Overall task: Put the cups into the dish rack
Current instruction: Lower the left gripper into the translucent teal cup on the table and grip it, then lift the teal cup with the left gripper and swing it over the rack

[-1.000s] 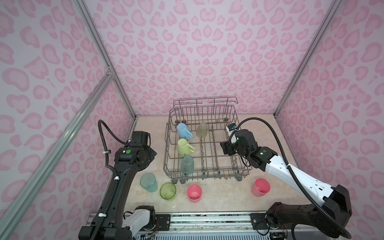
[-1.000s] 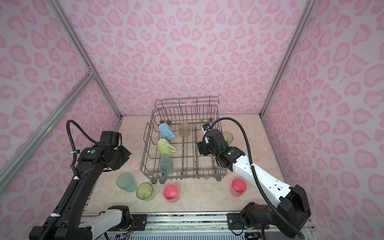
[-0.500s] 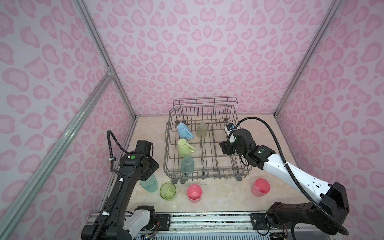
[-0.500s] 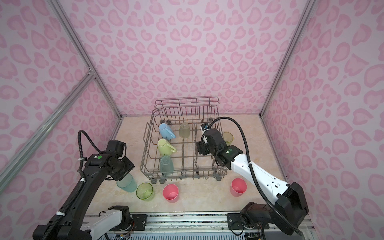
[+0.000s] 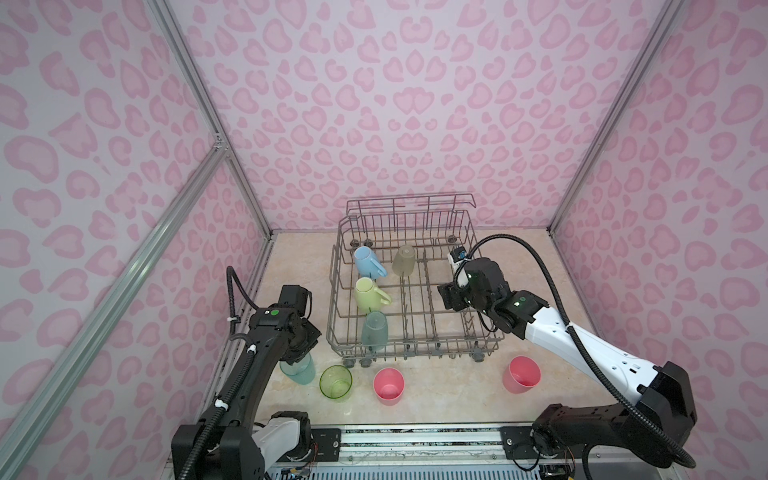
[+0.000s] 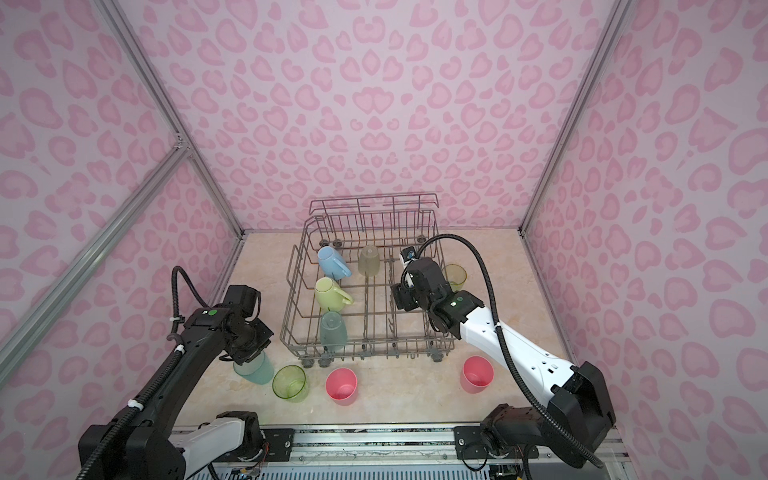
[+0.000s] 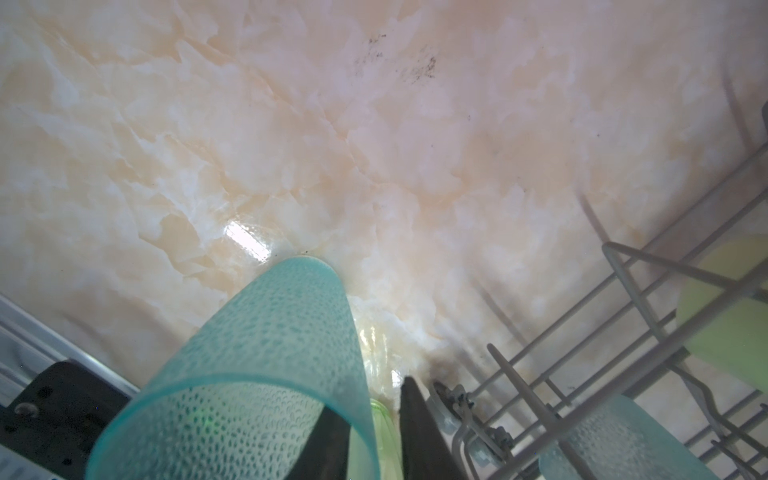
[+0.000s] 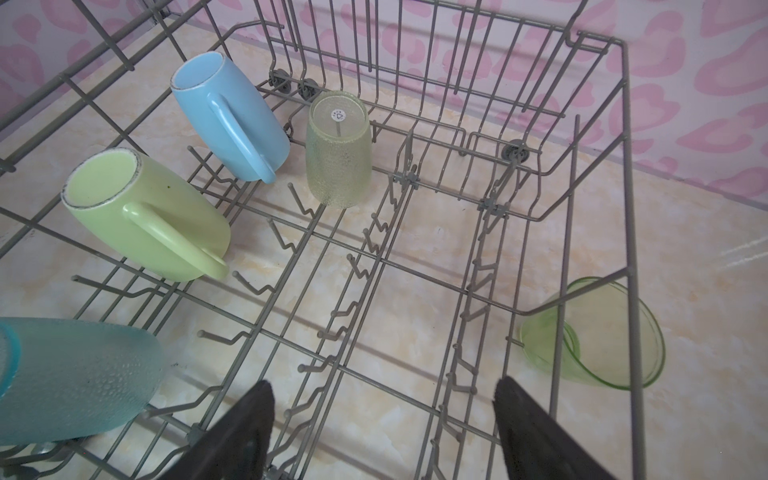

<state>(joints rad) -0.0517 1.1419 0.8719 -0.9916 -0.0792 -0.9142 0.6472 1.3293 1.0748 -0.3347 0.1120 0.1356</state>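
Left gripper [image 5: 301,352] has dropped from beside the rack onto the front teal cup [image 5: 297,371]. Its jaws are narrow, with one finger inside the wall and one outside; whether they pinch it cannot be told. Same front row, upright on the table: green cup [image 5: 336,382], pink cup [image 5: 388,386], second pink cup [image 5: 521,374]. Dish rack [image 5: 419,343] behind, holding a second teal cup [image 5: 374,334], yellow mug [image 5: 370,294], blue mug [image 5: 369,262] and beige cup [image 5: 403,260]. Right gripper [image 8: 384,386] hangs over the rack's right half, jaws wide, empty. Second green cup [image 6: 454,277] sits just outside the rack's right wall.
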